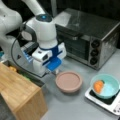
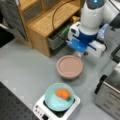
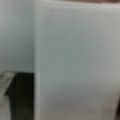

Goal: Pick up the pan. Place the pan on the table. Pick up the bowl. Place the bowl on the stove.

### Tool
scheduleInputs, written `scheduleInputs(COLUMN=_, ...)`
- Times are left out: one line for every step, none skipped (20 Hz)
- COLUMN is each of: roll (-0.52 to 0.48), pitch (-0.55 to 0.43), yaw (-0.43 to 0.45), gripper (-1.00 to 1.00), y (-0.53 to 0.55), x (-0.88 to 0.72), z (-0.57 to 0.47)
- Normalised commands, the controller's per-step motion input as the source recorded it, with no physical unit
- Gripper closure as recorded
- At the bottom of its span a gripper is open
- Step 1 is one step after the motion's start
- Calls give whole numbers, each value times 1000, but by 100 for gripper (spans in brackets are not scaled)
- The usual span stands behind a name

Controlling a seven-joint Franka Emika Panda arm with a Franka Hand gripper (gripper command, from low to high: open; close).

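In a front view: pan [image 1: 68,81] is held just above the bench [image 1: 75,107], tool [image 1: 55,71] low at its rim on the view's left; can't tell how wide it's open. Bowl [image 1: 105,85] on stove [image 1: 105,101].
In a front view: pan [image 2: 69,67] between tool [image 2: 81,53] and bowl [image 2: 59,97]; bowl on stove [image 2: 56,110].
Wrist view: blurred pale surface only.

**Grey table and its load**

The grey table [image 1: 75,105] is seen in both front views. The pink pan [image 1: 68,81] is held just above it, near the middle. The white stove [image 2: 57,108] stands beside the pan, on the table. A steel toaster oven [image 1: 87,37] and a wooden block [image 1: 20,95] likewise rest on the surface.
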Motion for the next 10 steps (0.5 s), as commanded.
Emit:
scheduleInputs(roll=119, pitch=290, yaw=-20, gripper=100, y=5, x=336, z=392)
scheduleInputs(roll=121, pitch=296, yaw=-17, gripper=100, y=-3, x=349, z=427)
scheduleInputs(roll=124, pitch=305, yaw=-21, gripper=100, y=-11, x=352, z=461)
scheduleInputs(roll=129, pitch=317, yaw=-25, gripper=100, y=-19, x=348, z=507)
scheduleInputs(roll=139, pitch=327, yaw=-27, gripper=100, y=-26, x=338, z=558)
scheduleInputs(roll=147, pitch=336, yaw=-30, gripper=100, y=-31, x=327, z=607)
scheduleInputs(roll=153, pitch=337, yaw=-32, gripper=100, y=-34, x=315, z=645)
scheduleInputs(roll=154, pitch=334, yaw=-36, gripper=100, y=-35, x=305, z=662)
scheduleInputs(roll=153, pitch=314, yaw=-37, gripper=100, y=-36, x=290, z=629)
scheduleInputs(roll=151, pitch=289, yaw=-37, gripper=100, y=-36, x=270, z=561)
